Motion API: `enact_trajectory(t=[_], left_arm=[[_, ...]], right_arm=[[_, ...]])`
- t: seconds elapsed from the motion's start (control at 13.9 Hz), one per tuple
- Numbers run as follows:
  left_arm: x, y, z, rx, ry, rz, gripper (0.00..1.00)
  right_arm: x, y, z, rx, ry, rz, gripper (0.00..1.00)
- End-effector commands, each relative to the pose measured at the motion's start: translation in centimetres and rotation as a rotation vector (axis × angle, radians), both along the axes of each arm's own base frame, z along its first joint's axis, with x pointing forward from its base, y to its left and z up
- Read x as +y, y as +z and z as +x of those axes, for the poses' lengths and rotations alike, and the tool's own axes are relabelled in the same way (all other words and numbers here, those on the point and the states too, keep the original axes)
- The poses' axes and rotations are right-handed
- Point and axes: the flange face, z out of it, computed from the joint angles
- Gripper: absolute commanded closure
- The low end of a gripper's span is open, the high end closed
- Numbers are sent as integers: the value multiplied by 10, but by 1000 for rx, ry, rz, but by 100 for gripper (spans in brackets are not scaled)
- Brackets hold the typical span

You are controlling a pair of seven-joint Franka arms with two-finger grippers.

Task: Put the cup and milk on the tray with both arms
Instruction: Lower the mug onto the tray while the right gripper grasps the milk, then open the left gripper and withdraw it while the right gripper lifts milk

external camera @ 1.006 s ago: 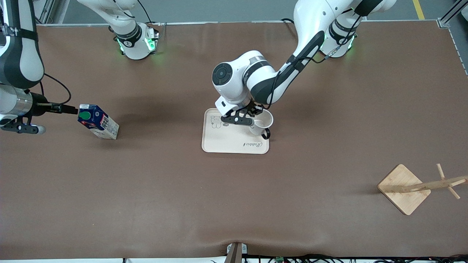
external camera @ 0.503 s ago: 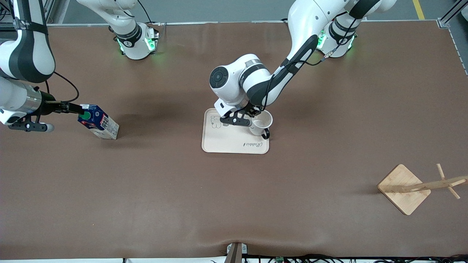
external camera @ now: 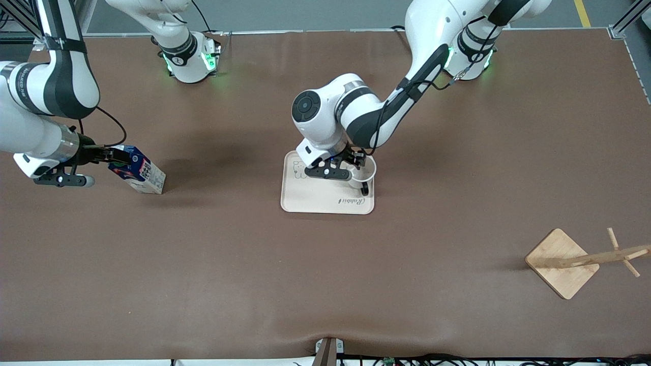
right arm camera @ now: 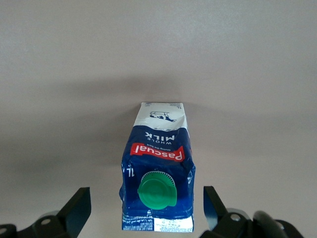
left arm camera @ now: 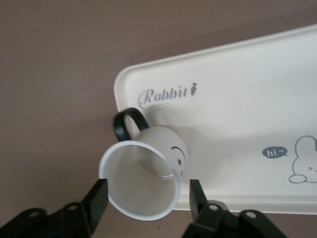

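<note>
Brown cloth covers the table (external camera: 325,284). Near its middle lies the tray (external camera: 310,195). On the tray's corner toward the left arm's end stands the cup (left arm camera: 143,186), with the left gripper (left arm camera: 148,196) spread open around it. Toward the right arm's end, the milk (right arm camera: 158,173) stands on the table. The right gripper (right arm camera: 146,208) hangs over it, its 2 fingers wide apart.

So there's one cup (external camera: 365,175), one milk (external camera: 138,171), one tray (external camera: 315,195), one wooden mug stand (external camera: 569,262) and two arms (external camera: 356,112).
</note>
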Motion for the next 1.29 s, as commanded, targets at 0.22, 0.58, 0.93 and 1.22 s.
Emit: enact_trajectory(t=[0.22,0.58,0.93,1.22], left_arm=[[93,116,66,-49,75,-41,0],[202,190,115,-108,236,-125,0],[297,230,141,-133,228,-137,0],[382,250,149,-72,220,-191,0]], right_arm=[[-5,-18,-14,-4,17,-7,0],[-18,-28,-18,-15,54,1,0],[-17,-41,-26,-5,52,4,0],[-21,-50,-32,-3,39,6,0]])
